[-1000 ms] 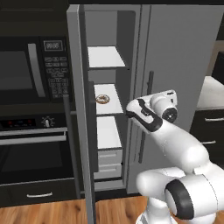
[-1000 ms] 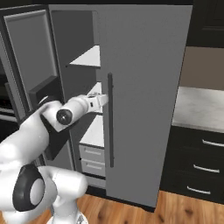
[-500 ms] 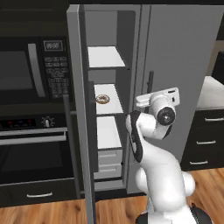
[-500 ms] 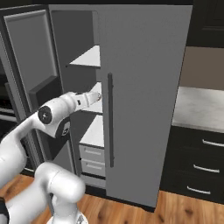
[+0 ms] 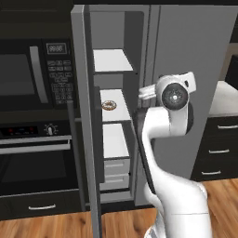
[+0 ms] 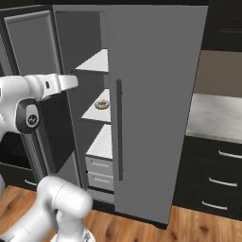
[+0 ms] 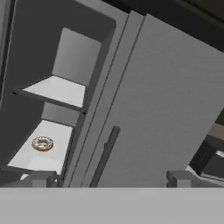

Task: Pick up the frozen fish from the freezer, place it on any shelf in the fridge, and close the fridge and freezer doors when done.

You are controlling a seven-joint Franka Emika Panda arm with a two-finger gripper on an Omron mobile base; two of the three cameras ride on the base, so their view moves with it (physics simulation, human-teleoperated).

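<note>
The freezer (image 5: 114,125) stands open on the left of the grey refrigerator; its door (image 5: 86,139) is swung out toward the robot and seen nearly edge-on in the left base view. The frozen fish cannot be made out on any visible shelf, so its position relative to the pincer cannot be told.

The pincer (image 7: 109,180) is at its widest spread and holds nothing; in the hand view its two finger tips (image 7: 41,178) stand far apart at the bottom. It points at the seam between the open freezer and the closed fridge door (image 7: 170,109), with that door's vertical bar handle (image 7: 105,155) between the tips. The arm's wrist (image 6: 56,84) is raised in front of the freezer opening, at the height of the upper shelves.

Open room: the freezer mouth is a narrow slot bounded on the left by the open door and on the right by the edge of the fridge door (image 6: 156,108). A black microwave (image 5: 32,76) and oven (image 5: 35,160) lie just left of the open door.

Contents: the top white shelf (image 5: 111,60) is bare. The middle shelf (image 6: 97,106) carries a brown ring doughnut (image 5: 109,105). Below the third shelf sit two grey drawers (image 5: 116,172).
</note>
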